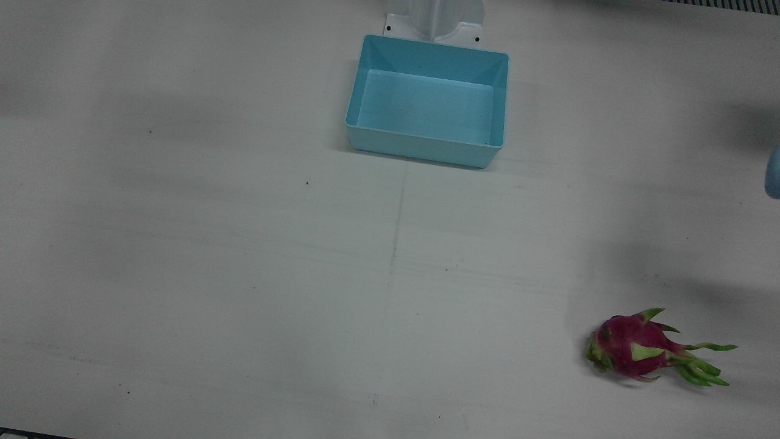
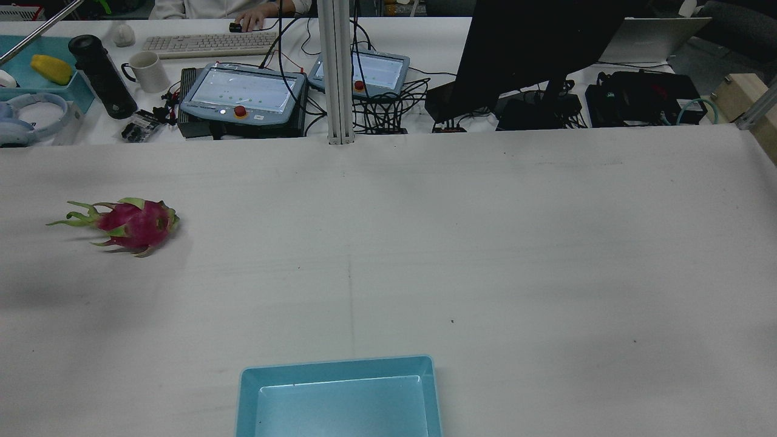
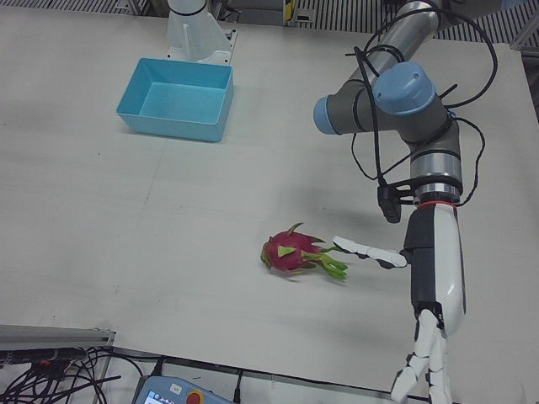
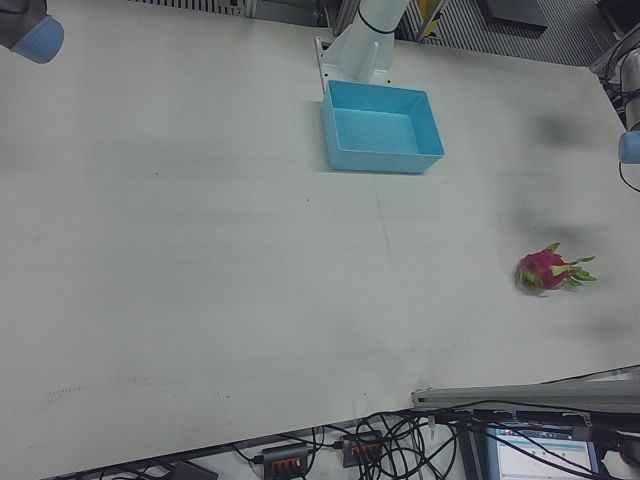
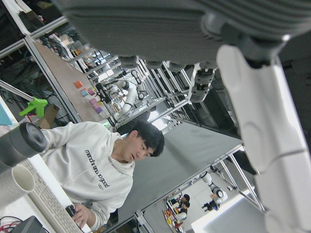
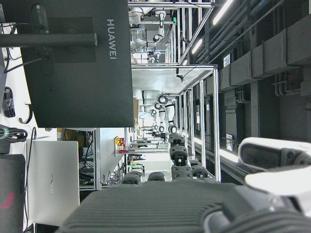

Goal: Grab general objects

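A pink dragon fruit [image 1: 640, 350] with green leaf tips lies on its side on the white table, also seen as the dragon fruit [image 2: 136, 224], [image 3: 293, 252], [image 4: 545, 270]. My left hand [image 3: 434, 295] hangs from its arm just to the view's right of the fruit, open, fingers [image 3: 425, 370] pointing out roughly level and spread. One finger reaches sideways toward the green tips; I cannot tell if it touches them. My right hand [image 6: 272, 165] shows only in its own view, fingers stretched out with nothing in them.
A light blue bin [image 1: 420, 148], [image 2: 337, 363], [image 3: 173, 128], [image 4: 385, 160], nothing in it, stands before the arm pedestal [image 1: 436, 18]. Beyond the table's far edge are an upright post [image 2: 337, 73], teach pendants [image 2: 243, 94], a monitor [image 2: 528, 48] and a seated person [image 5: 97, 170].
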